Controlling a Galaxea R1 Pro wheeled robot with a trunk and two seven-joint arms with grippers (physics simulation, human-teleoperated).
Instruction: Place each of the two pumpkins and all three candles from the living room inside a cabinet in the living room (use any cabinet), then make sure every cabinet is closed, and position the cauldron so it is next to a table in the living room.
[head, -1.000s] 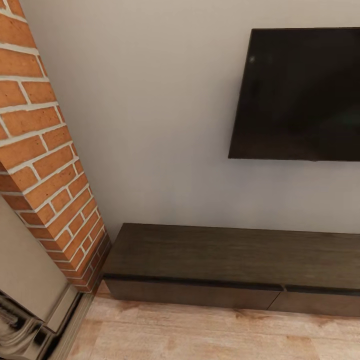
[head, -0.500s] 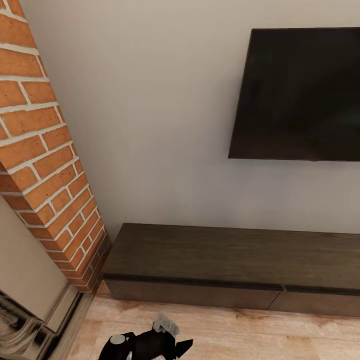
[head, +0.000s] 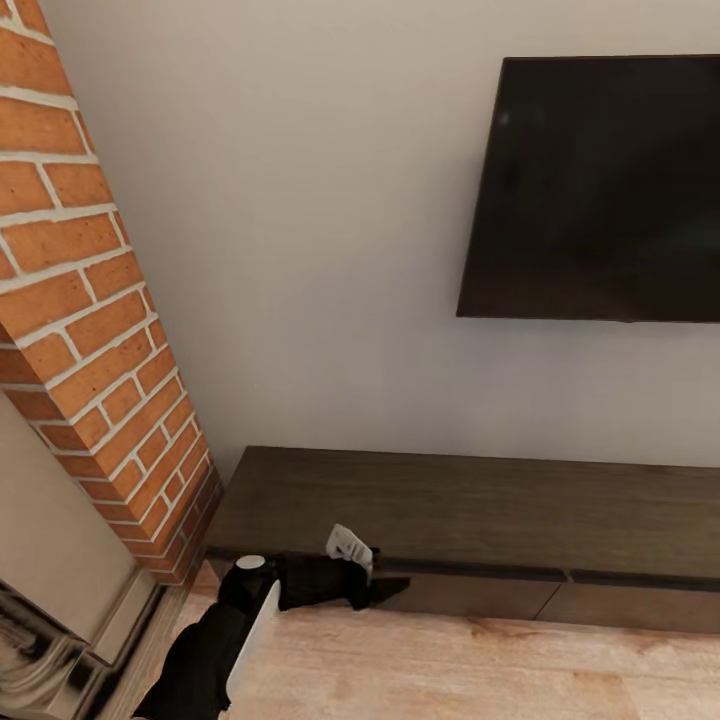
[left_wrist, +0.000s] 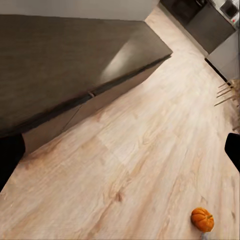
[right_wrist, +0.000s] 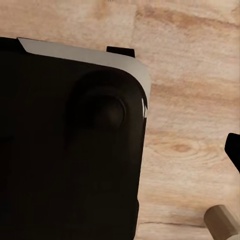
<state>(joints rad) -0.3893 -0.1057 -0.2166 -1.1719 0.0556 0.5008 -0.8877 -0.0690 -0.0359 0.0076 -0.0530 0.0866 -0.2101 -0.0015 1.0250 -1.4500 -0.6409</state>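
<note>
A brick fireplace (head: 85, 330) rises at the far left of the head view, its dark metal surround at the lower corner. Beside it, the robot's left arm (head: 215, 640) reaches up from the bottom edge, and its left tool (head: 385, 585) sits just in front of the left end of the cabinet (head: 470, 520), the long low dark-brown console set against the pale wall (head: 300, 250). Both drawer fronts in view sit flush. Further right, a black TV (head: 600, 190) hangs on the wall above the cabinet.

In the left wrist view, the left tool's two dark fingertips (left_wrist: 10, 157) stand wide apart at opposite edges of the frame, nothing between them. A pumpkin (left_wrist: 202, 219) lies on the wood floor (left_wrist: 150, 165), well apart from the cabinet.

The right wrist view shows a black body panel (right_wrist: 65, 145) over wood floor; whether the right tool is spread or pressed together cannot be told.
</note>
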